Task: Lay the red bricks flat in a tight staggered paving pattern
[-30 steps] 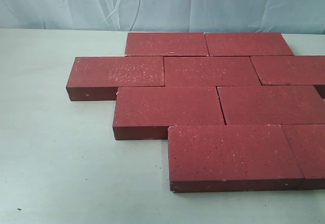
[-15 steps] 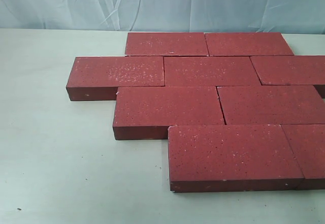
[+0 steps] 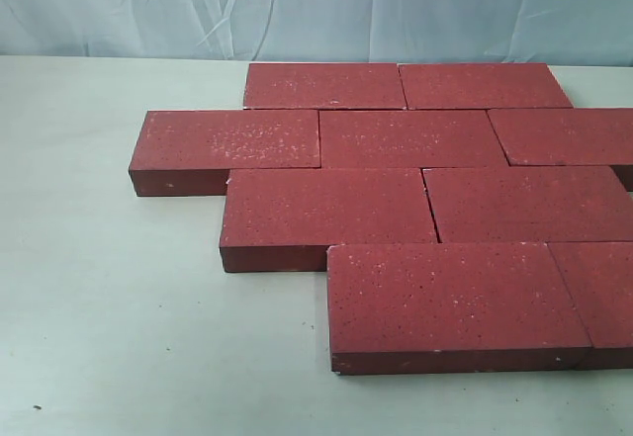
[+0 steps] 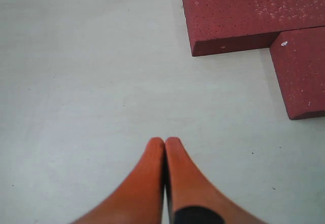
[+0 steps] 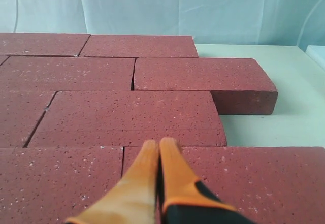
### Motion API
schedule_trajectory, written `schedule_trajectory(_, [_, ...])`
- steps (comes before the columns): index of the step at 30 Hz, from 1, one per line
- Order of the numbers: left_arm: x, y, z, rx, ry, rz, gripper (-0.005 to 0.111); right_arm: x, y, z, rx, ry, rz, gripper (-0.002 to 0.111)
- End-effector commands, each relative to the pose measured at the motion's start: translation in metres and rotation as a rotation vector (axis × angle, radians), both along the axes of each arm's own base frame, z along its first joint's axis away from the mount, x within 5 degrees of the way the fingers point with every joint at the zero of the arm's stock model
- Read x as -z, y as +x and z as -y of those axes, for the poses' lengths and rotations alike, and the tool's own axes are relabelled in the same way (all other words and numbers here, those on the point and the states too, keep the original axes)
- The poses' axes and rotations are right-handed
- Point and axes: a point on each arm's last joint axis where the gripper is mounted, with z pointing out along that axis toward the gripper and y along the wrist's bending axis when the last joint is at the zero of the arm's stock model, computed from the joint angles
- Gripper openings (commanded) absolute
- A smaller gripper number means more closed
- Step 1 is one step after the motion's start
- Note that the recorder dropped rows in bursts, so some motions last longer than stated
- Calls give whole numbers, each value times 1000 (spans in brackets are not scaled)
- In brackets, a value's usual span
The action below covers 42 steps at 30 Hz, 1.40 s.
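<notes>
Red bricks flat in staggered rows, left hand closed, right hand closed

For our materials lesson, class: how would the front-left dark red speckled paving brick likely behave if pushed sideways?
The front-left dark red speckled rectangular brick lies flat, so it would probably slide, not tip or roll. Its thick, solid-looking side suggests it is stiff and fairly heavy. The matte, grainy face likely resists slipping.
</notes>
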Motion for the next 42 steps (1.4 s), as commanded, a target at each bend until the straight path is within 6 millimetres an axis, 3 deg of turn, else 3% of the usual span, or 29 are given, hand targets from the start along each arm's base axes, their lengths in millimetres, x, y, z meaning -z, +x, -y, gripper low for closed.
schedule_trajectory(1, [0,-2,0,4,1,6,0,1,0,0,-3,-2,12,-1])
schedule_trajectory(5, [-3,-7,-1,1,-2,28,0,1,0,0,-3,-2,12,-1])
schedule_trajectory(11, [-23,-35,-5,-3,-4,186,0,2,0,0,-3,-1,4,-1])
schedule_trajectory(17, [-18,-56,-8,-36,-72,357,0,2,0,-1,-4,15,4,-1])
schedule_trajectory(28, [33,-91,-21,-170,-61,579,0,2,0,-1,-4,16,4,-1])
schedule_trajectory(42, [133,-105,-20,-172,-73,743,0,2,0,-1,-4,16,4,-1])
